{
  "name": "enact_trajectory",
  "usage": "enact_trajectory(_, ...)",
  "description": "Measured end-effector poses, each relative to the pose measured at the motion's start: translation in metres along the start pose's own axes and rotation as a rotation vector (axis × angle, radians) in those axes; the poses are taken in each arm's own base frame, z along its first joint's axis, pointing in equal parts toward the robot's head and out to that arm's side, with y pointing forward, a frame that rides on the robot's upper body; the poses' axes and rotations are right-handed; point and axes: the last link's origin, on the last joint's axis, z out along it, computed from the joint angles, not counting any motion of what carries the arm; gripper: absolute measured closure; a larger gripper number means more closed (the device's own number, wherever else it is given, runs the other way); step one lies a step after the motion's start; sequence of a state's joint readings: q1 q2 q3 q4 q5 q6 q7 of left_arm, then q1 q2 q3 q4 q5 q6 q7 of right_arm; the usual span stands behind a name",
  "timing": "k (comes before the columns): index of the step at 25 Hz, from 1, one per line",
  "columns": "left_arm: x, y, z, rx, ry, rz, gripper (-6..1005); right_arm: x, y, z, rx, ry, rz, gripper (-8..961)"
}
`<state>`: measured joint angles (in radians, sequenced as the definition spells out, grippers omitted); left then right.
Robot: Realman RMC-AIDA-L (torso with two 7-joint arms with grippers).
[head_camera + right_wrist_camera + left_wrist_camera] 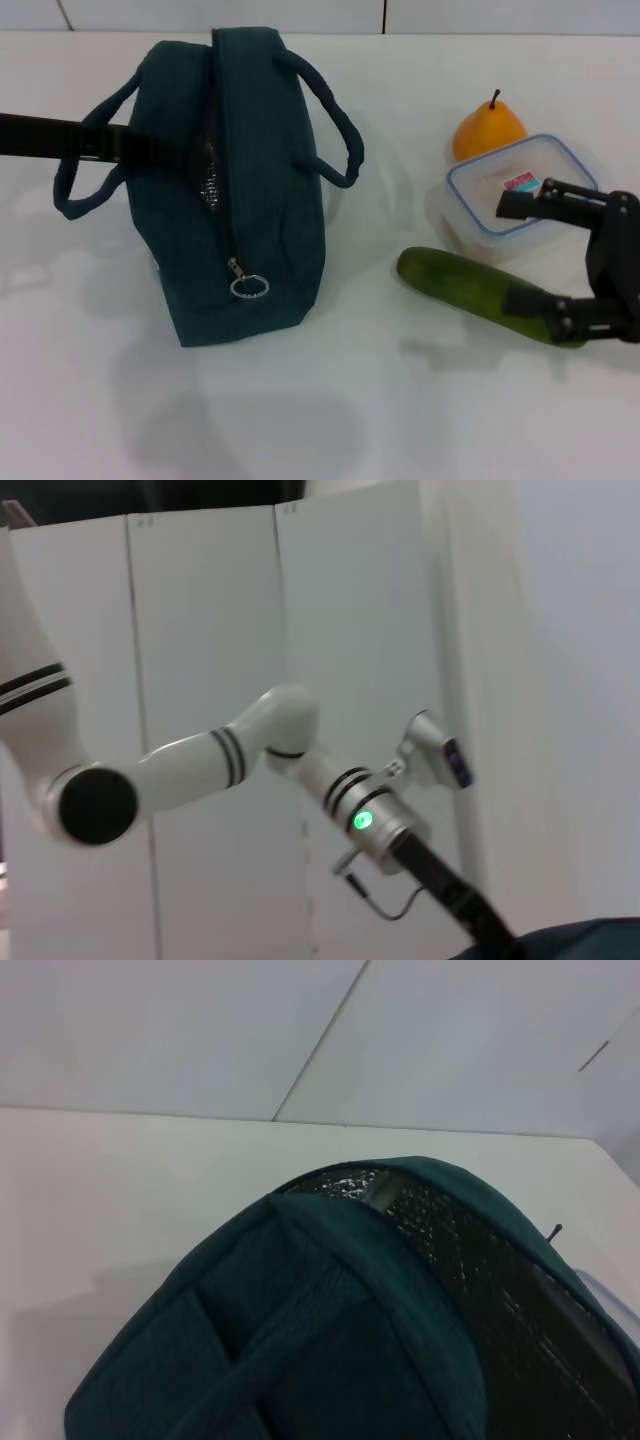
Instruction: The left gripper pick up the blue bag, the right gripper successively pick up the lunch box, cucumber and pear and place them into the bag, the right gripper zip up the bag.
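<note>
Head view: my left gripper [150, 148] reaches from nine o'clock into the blue bag [270, 250], propping it; its grip is hidden. My right gripper [545, 255], spread wide and empty, straddles lunch box [500, 195] and cucumber [470, 285]; pear [487, 128] beyond.

White table [400, 400], blue bag [260, 230] at left, cucumber [470, 290], lunch box [520, 195], pear [487, 128] at right

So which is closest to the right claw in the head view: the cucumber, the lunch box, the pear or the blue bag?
From the right gripper, open at the table's right edge:
1. Cucumber and lunch box, both right beside its fingers, too close to call.
2. Pear, behind the box.
3. Blue bag, far left.
</note>
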<state>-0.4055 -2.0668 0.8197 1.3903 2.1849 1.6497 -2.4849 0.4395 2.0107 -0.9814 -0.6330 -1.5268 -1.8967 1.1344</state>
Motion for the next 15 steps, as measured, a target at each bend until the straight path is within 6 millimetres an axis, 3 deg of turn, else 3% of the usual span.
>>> enact_trajectory(5,0.003,0.007,-0.006,0.005,0.003,0.030,948,0.000,-0.010,-0.017,0.161,-0.089,0.048,96)
enact_trajectory(11,0.006,0.017,-0.018,0.031,0.027,0.069,950,0.012,-0.036,-0.051,0.507,-0.236,0.218,96)
enact_trajectory(15,0.006,0.019,-0.019,0.022,0.028,0.062,956,0.033,-0.051,-0.072,0.738,-0.265,0.398,96)
